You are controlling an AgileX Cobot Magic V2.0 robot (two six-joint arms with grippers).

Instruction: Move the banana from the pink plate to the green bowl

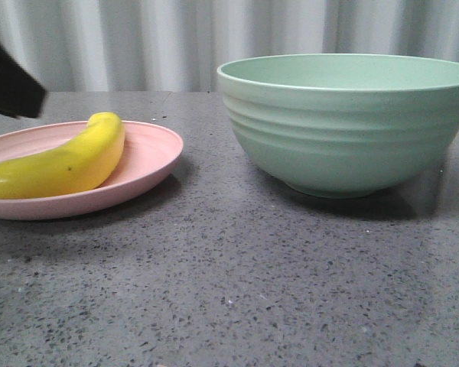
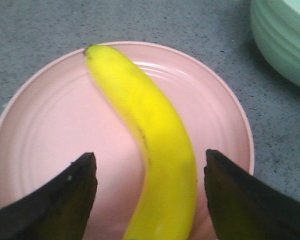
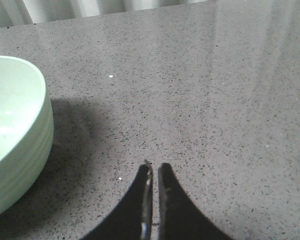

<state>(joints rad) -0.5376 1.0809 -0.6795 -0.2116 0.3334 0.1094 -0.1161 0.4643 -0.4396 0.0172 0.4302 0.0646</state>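
Observation:
The yellow banana (image 1: 69, 162) lies on the pink plate (image 1: 149, 157) at the left of the table. The pale green ridged bowl (image 1: 352, 126) stands at the right, empty as far as I can see. In the left wrist view my left gripper (image 2: 150, 162) is open above the plate (image 2: 45, 130), its two dark fingers on either side of the banana (image 2: 160, 145) without touching it. In the front view only a dark part of the left arm (image 1: 8, 84) shows at the upper left. My right gripper (image 3: 153, 167) is shut and empty over bare table beside the bowl (image 3: 15, 140).
The grey speckled tabletop (image 1: 229, 290) stretches between plate and bowl and in front of them. A pale curtain (image 1: 176, 38) hangs behind the table's far edge.

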